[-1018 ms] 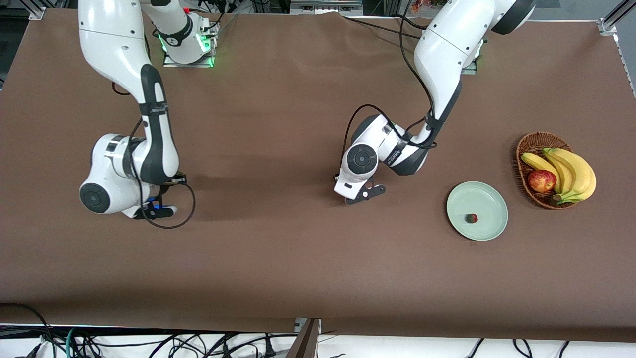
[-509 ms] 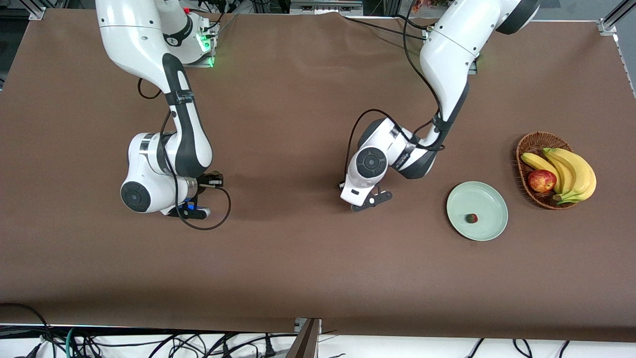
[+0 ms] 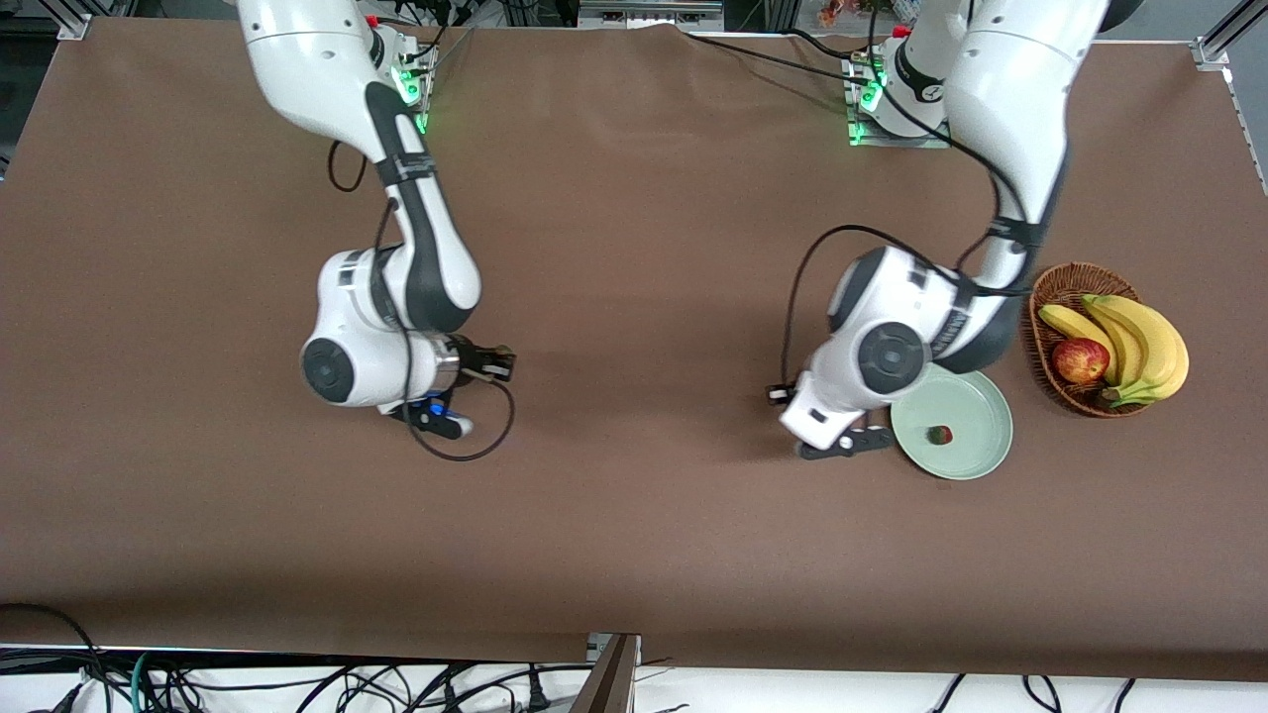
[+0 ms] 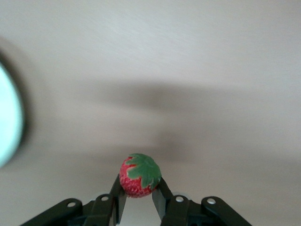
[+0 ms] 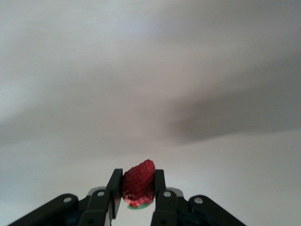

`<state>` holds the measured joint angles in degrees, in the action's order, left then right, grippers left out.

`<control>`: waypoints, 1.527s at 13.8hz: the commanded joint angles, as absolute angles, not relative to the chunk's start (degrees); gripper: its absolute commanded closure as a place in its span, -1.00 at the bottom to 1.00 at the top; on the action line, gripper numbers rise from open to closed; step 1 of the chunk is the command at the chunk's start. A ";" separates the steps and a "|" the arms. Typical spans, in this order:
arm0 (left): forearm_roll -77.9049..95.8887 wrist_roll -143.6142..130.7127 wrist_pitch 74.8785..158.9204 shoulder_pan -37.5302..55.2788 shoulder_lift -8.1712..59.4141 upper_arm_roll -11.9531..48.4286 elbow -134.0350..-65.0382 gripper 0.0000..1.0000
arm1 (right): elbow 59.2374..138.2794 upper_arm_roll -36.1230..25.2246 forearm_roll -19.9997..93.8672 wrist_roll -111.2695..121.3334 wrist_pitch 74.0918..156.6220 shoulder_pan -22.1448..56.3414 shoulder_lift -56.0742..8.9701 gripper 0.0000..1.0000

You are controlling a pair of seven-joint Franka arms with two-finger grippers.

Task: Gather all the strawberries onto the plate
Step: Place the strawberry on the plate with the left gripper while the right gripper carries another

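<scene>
Sitting in plate (image 3: 976, 406): one strawberry (image 3: 939, 435).

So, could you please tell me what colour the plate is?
Pale mint green plate, clearest in the front view.

a wide table (image 3: 614, 535) covered in a plain brown cloth fills nearly the whole front view, evenly lit, with soft shadows on the cloth. silver metal frame rails (image 3: 1228, 30) show at the table's corners along the top edge. a wicker basket (image 3: 1065, 282) with bananas (image 3: 1139, 342) and an apple (image 3: 1080, 359) sits toward the left arm's end. below the table's near edge, black cables (image 3: 297, 683) tangle on a white floor (image 3: 842, 693).
</scene>
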<state>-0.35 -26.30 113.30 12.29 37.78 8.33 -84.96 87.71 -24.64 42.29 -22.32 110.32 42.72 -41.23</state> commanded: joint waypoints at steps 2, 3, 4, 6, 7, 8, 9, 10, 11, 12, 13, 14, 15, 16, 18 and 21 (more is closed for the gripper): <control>-4.65 -7.61 111.53 5.29 37.53 8.26 -85.60 0.58 | 84.73 -23.31 47.89 -33.89 119.23 48.32 -43.33 0.80; -4.92 -1.99 111.53 3.79 37.96 8.17 -85.78 0.58 | 83.94 -21.03 48.16 -37.67 124.23 49.04 -44.11 0.80; -4.92 2.68 111.62 2.13 38.49 8.17 -85.78 0.58 | 82.37 -18.05 48.16 -42.49 129.76 49.22 -45.51 0.80; -4.83 7.89 111.71 -0.43 39.72 8.17 -85.78 0.49 | 78.68 -12.77 47.64 -50.24 140.49 49.39 -49.46 0.80; -4.92 8.26 111.80 -0.79 40.25 8.17 -85.87 0.47 | 77.18 -11.44 47.55 -52.19 144.19 50.09 -50.96 0.80; -4.83 8.17 111.88 -0.88 40.60 8.17 -86.04 -0.08 | 75.69 -11.08 47.64 -52.82 146.84 51.05 -52.54 0.80; -4.83 8.09 111.88 -0.88 40.78 8.17 -85.96 -0.99 | 73.93 -11.07 47.64 -53.08 149.04 52.46 -54.21 0.80; -4.83 8.17 111.88 -0.88 40.78 8.17 -85.96 -1.00 | 72.52 -11.07 47.64 -53.52 151.24 53.78 -55.88 0.80; -4.83 8.09 111.88 -0.79 40.78 8.17 -85.96 -1.00 | 70.68 -11.07 47.64 -54.31 153.78 55.01 -57.81 0.80; -4.83 8.09 111.88 -0.70 40.78 8.17 -85.96 -1.00 | 69.10 -11.07 47.64 -55.01 155.20 56.06 -59.40 0.78; -4.83 8.09 111.88 -0.70 40.78 8.17 -85.87 -1.00 | 68.47 -11.07 47.55 -55.02 155.82 56.77 -60.46 0.73; -4.83 7.48 111.80 -0.53 40.78 8.26 -85.87 -1.00 | 68.47 -11.07 47.37 -54.85 155.92 57.04 -60.90 0.52; -4.66 6.77 111.80 0.08 40.78 8.17 -85.78 -1.00 | 68.47 -11.16 47.29 -54.58 156.09 57.30 -61.17 -0.50; -4.40 4.85 111.71 0.61 40.69 8.26 -85.61 -1.00 | 68.47 -11.25 46.07 -53.97 156.09 57.65 -61.17 -1.00; -4.13 -0.41 111.62 1.84 40.52 8.79 -85.26 -1.00 | 68.38 -11.51 40.46 -53.61 154.78 57.13 -60.47 -1.00; -3.78 -8.32 111.36 4.39 40.26 8.96 -85.17 -1.00 | 68.29 -15.62 38.76 -53.00 145.41 56.08 -57.58 -1.00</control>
